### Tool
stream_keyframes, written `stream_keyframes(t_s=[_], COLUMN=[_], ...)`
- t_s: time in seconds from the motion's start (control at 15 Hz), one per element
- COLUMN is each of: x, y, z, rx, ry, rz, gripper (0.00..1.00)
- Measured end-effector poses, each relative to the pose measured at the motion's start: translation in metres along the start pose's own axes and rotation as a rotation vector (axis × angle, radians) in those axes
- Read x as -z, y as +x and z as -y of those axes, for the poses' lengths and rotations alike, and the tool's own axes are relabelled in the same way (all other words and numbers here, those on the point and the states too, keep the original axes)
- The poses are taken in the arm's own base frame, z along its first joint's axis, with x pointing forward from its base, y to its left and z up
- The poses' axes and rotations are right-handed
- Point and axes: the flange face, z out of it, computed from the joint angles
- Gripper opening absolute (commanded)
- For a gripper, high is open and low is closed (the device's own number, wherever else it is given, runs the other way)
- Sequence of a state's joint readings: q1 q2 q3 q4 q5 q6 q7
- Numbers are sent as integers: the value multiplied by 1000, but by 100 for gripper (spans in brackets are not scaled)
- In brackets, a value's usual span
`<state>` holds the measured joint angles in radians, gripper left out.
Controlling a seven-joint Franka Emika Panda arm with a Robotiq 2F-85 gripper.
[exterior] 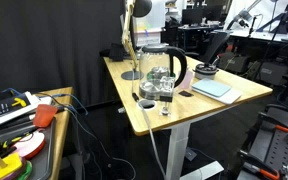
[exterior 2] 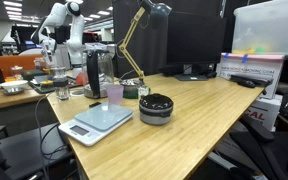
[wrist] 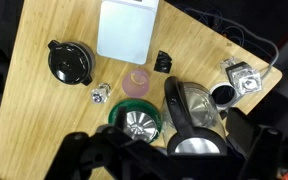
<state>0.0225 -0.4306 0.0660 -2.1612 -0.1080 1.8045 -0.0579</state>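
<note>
A wooden desk (wrist: 24, 100) is shown from above in the wrist view. The gripper (wrist: 169, 160) is hung high over it, fingers spread wide and nothing held, so much of the tabletop is left in sight. Nearest beneath it, a glass kettle (wrist: 196, 108) is stood upright, just beside a green-rimmed metal vessel (wrist: 139, 125). Beyond are set a pink cup (wrist: 136, 82), a black round lid (wrist: 69, 62) and a scale (wrist: 126, 28) (its platform bare). A desk lamp (exterior 2: 156, 9) is raised near the kettle, crowding the space above it.
</note>
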Motion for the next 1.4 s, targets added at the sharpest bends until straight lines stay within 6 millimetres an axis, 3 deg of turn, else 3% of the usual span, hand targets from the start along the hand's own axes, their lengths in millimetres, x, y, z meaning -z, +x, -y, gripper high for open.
stream_keyframes(t_s=[0.27, 0.4, 1.0, 1.13, 1.4], x=[-1, -8, -97, -108, -105], y=[0, 0, -4, -5, -2], z=[-4, -18, -139, -148, -145], rx=[-14, -54, -359, -389, -398], ry=[4, 13, 61, 62, 58], rz=[2, 16, 159, 182, 176], gripper=[100, 100, 100, 100, 100])
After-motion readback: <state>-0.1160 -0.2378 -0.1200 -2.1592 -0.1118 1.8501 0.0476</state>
